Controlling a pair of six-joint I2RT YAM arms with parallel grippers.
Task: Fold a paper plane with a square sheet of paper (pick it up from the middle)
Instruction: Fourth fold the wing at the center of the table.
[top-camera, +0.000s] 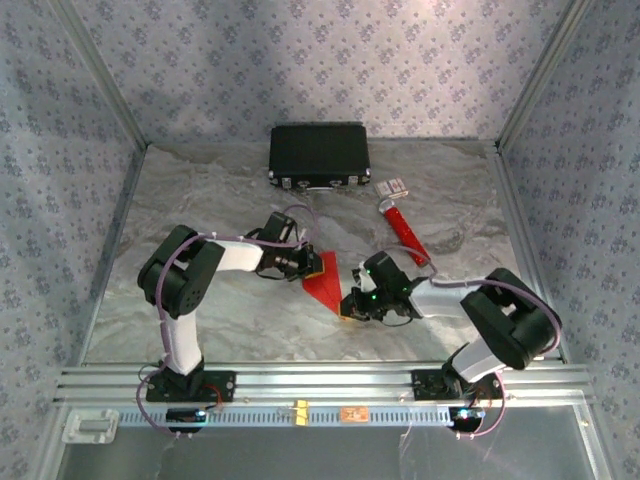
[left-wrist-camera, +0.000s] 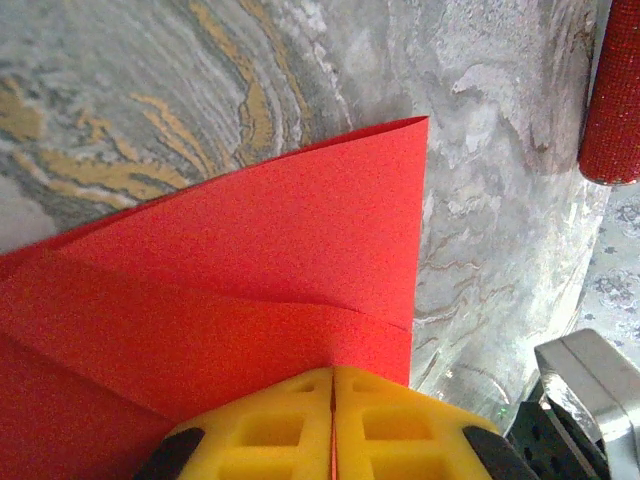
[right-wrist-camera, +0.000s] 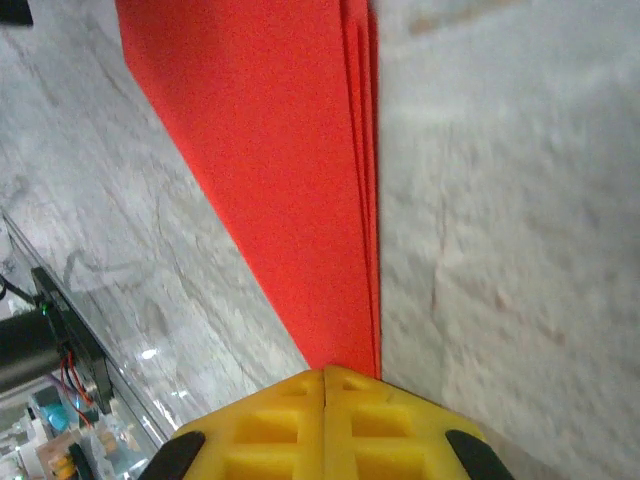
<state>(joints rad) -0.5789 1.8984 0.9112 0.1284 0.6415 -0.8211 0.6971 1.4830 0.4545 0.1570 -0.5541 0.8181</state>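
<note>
Left tool and right tool pinch red paper over marbled table, floral walls around.

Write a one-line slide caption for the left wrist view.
Mid-fold: the left gripper pinches the folded red paper over the marbled table, red tube at right.

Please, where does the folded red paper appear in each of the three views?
Top external: red paper in the middle, between left end effector and right end effector.
Left wrist: red paper across the lower left, pinched by the left end effector at the bottom.
Right wrist: red paper as a layered strip from the top down into the right end effector.
Shared landmark: grey marbled table.
</note>
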